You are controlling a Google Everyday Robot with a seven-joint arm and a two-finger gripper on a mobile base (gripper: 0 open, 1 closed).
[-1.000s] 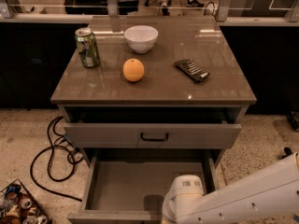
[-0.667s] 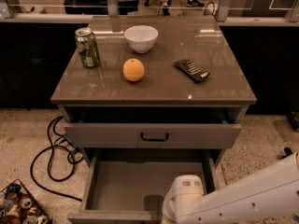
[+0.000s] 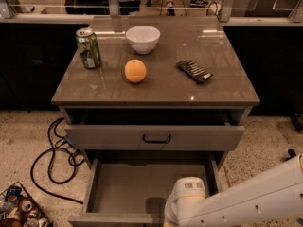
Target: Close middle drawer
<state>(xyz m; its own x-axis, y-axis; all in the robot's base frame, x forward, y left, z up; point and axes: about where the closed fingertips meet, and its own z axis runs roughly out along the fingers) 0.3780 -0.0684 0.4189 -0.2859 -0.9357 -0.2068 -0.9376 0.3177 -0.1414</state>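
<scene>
Whether your gripper is open or closed you cannot tell; it hangs at the end of the arm [image 3: 246, 200], unmoved, so the middle drawer [image 3: 137, 183] remains pulled out.

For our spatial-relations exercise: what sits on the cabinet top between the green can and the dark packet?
The orange, in the camera view. The gripper's housing shows at the end of the arm, lower right.

The pulled-out grey-beige middle drawer [image 3: 128, 183] lay open above; the white robot arm [image 3: 187, 200] overhung the front-right corner of the drawer below, gripper housing in view.
</scene>
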